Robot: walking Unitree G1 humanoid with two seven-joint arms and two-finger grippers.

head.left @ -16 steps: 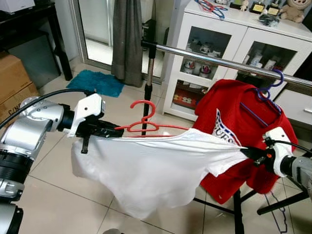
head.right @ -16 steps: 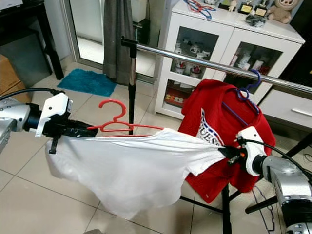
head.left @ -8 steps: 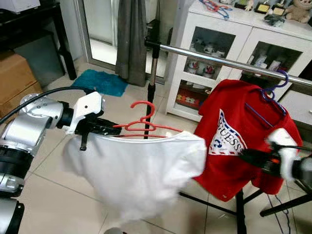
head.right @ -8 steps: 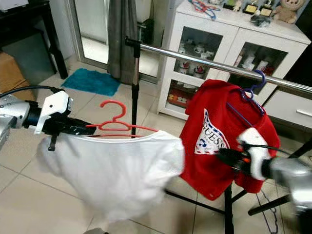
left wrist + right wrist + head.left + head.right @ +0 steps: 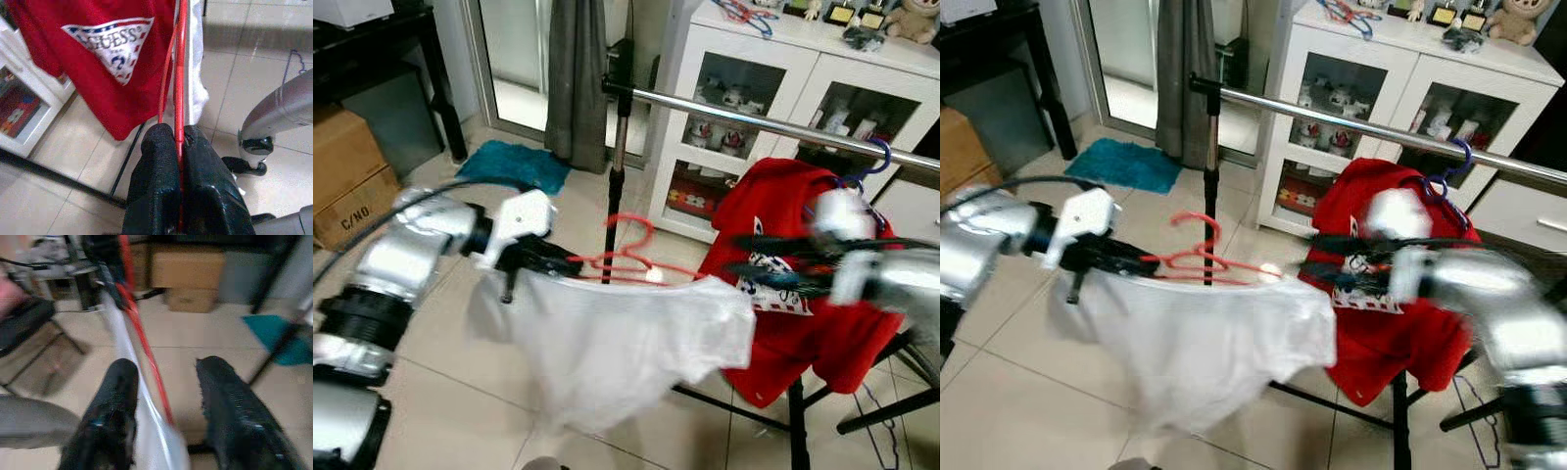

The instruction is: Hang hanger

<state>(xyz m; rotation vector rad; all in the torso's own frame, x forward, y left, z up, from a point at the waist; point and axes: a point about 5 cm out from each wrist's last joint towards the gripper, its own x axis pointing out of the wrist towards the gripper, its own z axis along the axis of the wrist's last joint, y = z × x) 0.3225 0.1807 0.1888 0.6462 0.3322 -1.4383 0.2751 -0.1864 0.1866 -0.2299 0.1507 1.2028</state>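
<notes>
A red hanger [image 5: 626,257] carries a white shirt [image 5: 617,343] that droops below it. My left gripper [image 5: 570,266] is shut on the hanger's left end; the left wrist view shows the fingers [image 5: 156,161] clamped on the red wire [image 5: 180,73]. My right gripper [image 5: 736,257], blurred, is open at the shirt's right shoulder. In the right wrist view the hanger [image 5: 142,328] and white cloth run between its spread fingers [image 5: 117,396]. Behind stands the chrome rail [image 5: 754,119], with a red shirt [image 5: 822,333] on a blue hanger [image 5: 871,162].
The rail's black post [image 5: 615,176] stands just behind the red hanger, and the rack's black legs [image 5: 862,416] spread on the tiles at the right. A white glass-door cabinet [image 5: 754,88] lies behind. Cardboard boxes [image 5: 347,191], a teal mat [image 5: 514,164] and a grey curtain [image 5: 576,78] are at the left.
My right gripper let go of the white shirt's sleeve, opened, and swung up and left to the hanger's right end. The left arm held the hanger roughly in place; the shirt now hangs slack.
</notes>
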